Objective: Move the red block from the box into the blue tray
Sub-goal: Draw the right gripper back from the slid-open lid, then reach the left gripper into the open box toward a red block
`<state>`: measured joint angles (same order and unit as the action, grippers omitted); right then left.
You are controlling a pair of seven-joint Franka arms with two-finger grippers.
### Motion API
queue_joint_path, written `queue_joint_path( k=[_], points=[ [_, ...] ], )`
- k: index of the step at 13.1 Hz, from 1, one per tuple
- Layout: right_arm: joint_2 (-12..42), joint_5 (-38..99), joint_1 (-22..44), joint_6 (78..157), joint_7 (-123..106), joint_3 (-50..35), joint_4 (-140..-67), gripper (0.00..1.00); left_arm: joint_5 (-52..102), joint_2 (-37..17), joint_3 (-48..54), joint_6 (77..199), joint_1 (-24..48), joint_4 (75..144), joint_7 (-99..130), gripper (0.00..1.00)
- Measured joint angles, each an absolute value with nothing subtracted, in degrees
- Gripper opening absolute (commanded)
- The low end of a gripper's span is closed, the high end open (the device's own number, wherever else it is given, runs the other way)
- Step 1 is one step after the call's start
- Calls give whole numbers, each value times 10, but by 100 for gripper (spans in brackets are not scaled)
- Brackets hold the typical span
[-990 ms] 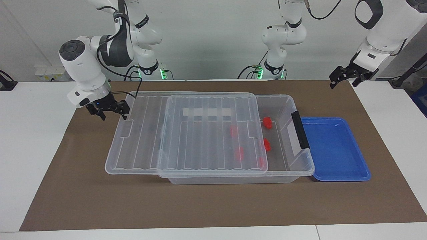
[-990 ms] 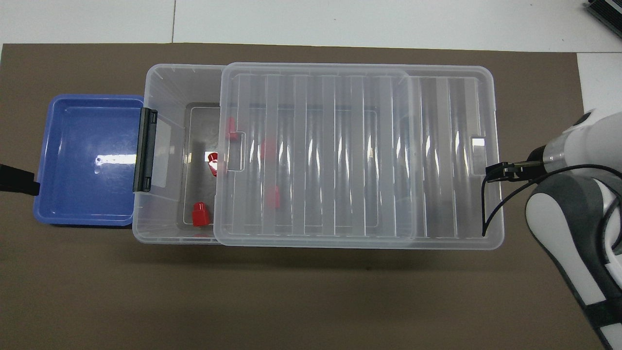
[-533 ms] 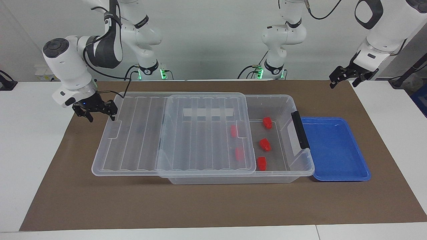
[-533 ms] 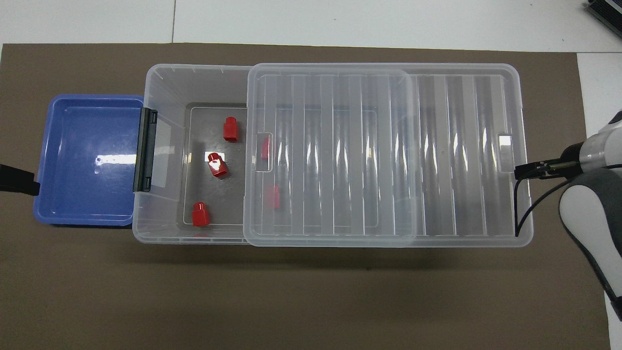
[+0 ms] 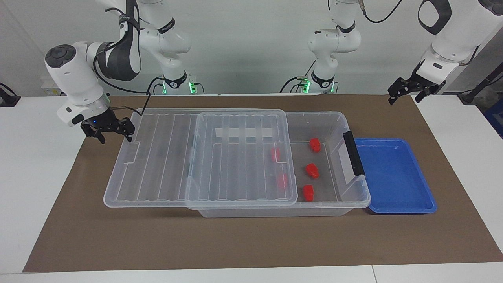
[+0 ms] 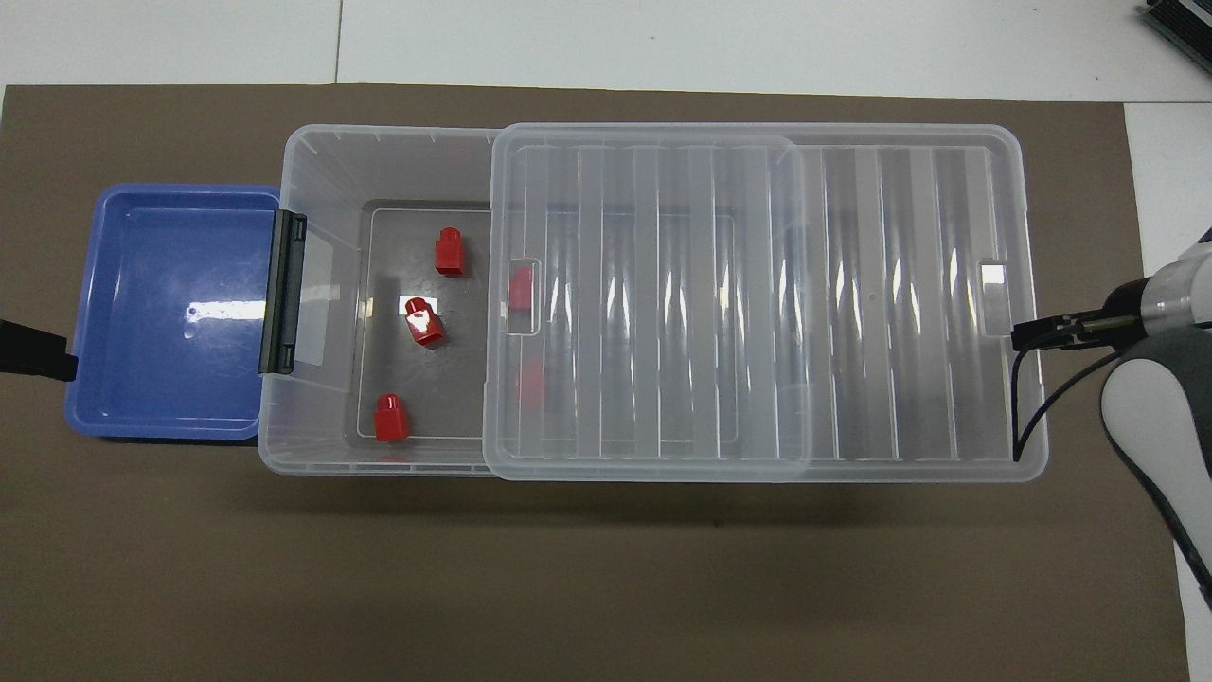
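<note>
**Lid half off, three red blocks uncovered in the box**

Five red blocks lie on the floor of the box. Three sit in the uncovered end by the dark grey clip handle: one red block nearest the robots, a second in the middle lying askew, and a third farthest from the robots, close to the box wall. Two more show only as pale red shapes through the ribbed clear lid. The lid rests on the box rim and overhangs it toward the right arm's end of the table.

The blue tray lies just beside the handle end of the box, toward the left arm's end.

The right gripper is at the overhanging end of the lid. The facing view shows its fingers spread, one beside the lid's edge; whether they touch the lid I cannot tell. The overhead view shows its dark tip at the lid's end, by the notch.

The left gripper waits in the air over the brown mat's corner, jaws open and holding nothing. Overhead, only a dark tip shows, at the tray's outer rim.
</note>
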<state>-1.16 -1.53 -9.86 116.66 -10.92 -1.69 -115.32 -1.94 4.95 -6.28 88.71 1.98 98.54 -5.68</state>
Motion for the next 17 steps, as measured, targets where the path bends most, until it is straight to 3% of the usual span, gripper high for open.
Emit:
queue_joint_path(
  k=[7,11,17],
  points=[
    [-25,-15,-64,1081,-19,-27,-1092,100,-19,50,-63,887,20,985,-57,100],
    [-26,-16,-14,1011,100,-29,-1025,100,-19,50,-62,886,20,985,-57,100],
    [-15,-16,-10,921,125,-29,-912,100,-19,53,-45,952,66,987,44,100]
  ],
)
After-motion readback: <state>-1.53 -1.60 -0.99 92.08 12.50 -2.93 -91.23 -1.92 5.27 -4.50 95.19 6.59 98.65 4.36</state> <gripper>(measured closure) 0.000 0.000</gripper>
